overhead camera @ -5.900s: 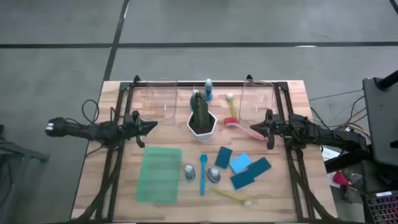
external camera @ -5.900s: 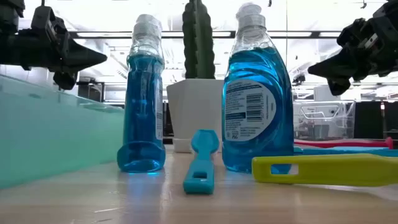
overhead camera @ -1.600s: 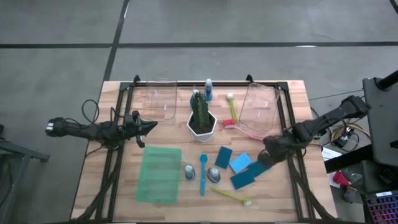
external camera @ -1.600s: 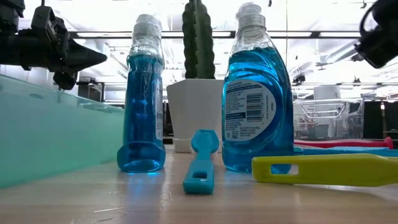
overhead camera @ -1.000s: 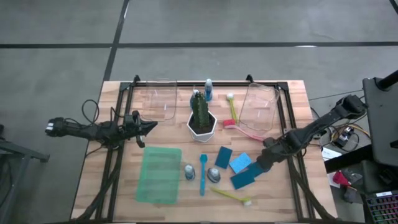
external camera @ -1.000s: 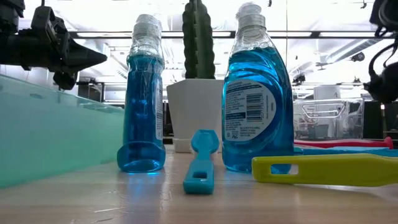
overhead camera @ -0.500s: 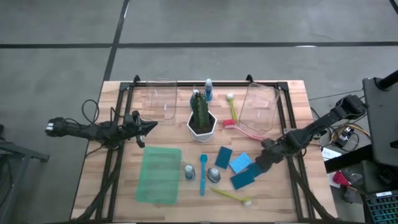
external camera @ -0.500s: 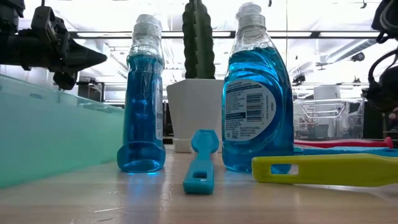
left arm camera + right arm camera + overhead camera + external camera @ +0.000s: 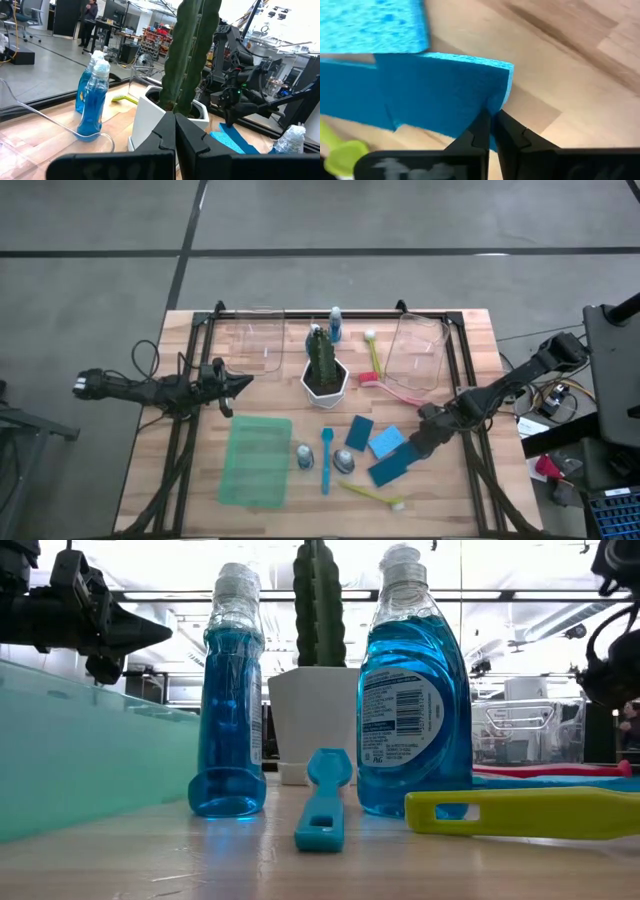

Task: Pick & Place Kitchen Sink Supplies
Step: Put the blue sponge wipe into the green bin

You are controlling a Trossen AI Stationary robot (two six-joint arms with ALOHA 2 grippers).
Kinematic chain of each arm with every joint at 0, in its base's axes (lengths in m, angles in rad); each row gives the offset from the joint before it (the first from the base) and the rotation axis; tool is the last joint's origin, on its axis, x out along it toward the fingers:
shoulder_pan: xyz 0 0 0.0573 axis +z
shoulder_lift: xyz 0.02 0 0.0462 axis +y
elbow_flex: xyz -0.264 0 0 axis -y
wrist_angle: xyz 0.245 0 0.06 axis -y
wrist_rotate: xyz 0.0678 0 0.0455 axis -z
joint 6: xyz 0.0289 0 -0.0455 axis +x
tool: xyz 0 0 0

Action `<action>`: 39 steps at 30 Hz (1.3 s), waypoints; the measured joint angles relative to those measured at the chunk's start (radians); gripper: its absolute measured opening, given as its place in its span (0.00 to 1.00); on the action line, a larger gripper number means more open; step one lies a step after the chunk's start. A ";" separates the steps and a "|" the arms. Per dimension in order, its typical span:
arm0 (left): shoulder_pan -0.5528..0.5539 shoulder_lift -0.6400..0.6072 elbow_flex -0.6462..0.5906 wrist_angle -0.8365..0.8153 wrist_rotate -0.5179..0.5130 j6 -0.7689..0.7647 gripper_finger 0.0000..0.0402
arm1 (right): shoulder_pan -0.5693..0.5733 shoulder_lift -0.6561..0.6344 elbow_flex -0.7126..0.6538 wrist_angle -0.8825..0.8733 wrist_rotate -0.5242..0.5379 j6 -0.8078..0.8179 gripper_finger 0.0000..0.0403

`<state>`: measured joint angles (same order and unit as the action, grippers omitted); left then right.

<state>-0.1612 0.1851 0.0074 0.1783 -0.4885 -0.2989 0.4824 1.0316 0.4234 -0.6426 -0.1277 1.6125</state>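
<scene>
A dark blue sponge (image 9: 392,465) lies at the table's right near side, beside a light blue sponge (image 9: 386,442) and another dark one (image 9: 359,432). My right gripper (image 9: 420,445) points steeply down, shut on the first sponge's right end. Two blue bottles (image 9: 302,457) (image 9: 344,461) stand near the middle. A blue brush (image 9: 326,460) and a yellow brush (image 9: 372,495) lie flat by them. A third bottle (image 9: 335,326) stands at the far edge. My left gripper (image 9: 247,383) hovers shut and level at the table's left, touching nothing. My right gripper pinches the dark blue sponge (image 9: 440,95) between its two fingers at its edge, close to one corner (image 9: 496,97). The fingers come from above, slanting steeply down. That corner looks slightly raised, with shadow on the wood under it. The rest of the sponge lies flat.
A cactus in a white pot (image 9: 322,372) stands mid-table. A green tray (image 9: 257,460) lies left of the bottles. Clear bins (image 9: 250,340) (image 9: 415,355) stand at the far side. A pink brush (image 9: 400,390) and a pale green brush (image 9: 372,350) lie beside the right bin.
My right gripper has come down to the dark blue sponge's right end and tipped steeply down. The sponge's right end shows less beneath it than before.
</scene>
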 joint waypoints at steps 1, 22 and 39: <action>0.000 0.000 0.000 0.000 0.000 0.000 0.00 | 0.000 0.000 0.011 -0.008 0.000 -0.006 0.03; 0.000 0.000 0.000 0.000 0.000 0.000 0.00 | -0.010 -0.001 0.447 -0.464 0.251 -0.090 0.03; 0.001 -0.001 0.000 0.102 -0.063 -0.374 0.00 | -0.018 -0.001 0.588 -0.483 0.540 -0.095 0.03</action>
<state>-0.1598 0.1844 0.0074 0.2803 -0.5512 -0.6727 0.4644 1.0302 1.0112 -1.1256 0.4127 1.5173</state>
